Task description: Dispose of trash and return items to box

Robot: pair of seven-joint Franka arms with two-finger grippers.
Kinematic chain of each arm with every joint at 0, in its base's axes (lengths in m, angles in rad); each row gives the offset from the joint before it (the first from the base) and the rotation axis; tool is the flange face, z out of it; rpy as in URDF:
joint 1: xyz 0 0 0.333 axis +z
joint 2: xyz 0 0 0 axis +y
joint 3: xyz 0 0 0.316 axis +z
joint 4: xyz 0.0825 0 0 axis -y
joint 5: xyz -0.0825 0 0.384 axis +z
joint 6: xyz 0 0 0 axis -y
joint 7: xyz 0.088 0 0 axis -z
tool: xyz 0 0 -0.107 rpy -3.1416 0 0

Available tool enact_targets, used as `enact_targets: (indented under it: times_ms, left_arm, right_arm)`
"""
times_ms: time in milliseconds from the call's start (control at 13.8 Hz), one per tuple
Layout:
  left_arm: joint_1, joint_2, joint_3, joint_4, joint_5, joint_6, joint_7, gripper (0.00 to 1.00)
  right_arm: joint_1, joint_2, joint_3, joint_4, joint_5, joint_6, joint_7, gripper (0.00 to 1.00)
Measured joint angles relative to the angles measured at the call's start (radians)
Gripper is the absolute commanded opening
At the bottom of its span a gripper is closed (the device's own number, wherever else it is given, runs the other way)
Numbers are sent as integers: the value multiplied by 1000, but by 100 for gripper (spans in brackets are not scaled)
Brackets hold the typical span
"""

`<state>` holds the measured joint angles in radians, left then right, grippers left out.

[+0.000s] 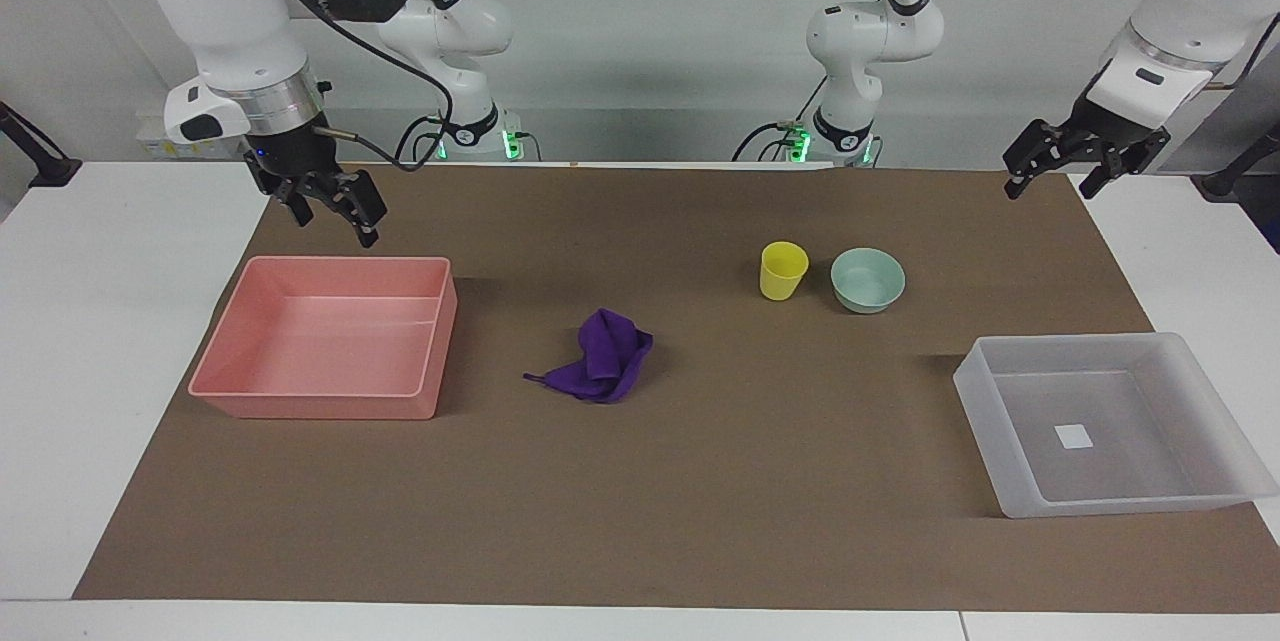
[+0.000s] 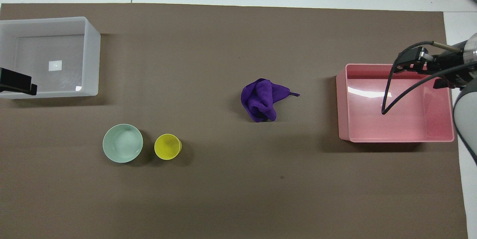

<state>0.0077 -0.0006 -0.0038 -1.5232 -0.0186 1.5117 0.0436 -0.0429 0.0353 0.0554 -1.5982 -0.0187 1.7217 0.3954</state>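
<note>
Beside the empty box, we see rag, cup, bowl untouched; left tool and right tool hang apart, nothing done yet.

Cloth rag: deep purple. Cup: yellow. Bowl: pale mint green. Box: frosted translucent white, white square sticker on bottom. Bin: pink. Mat: brown. Table: white.
</note>
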Motion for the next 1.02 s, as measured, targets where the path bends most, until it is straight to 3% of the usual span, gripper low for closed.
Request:
enact_targets:
  times_ms: [1016]
  left_arm:
    - [-21,4,-7,0,0,-15,0,100]
  right_arm:
    - [0,0,0,0,0,0,0,100]
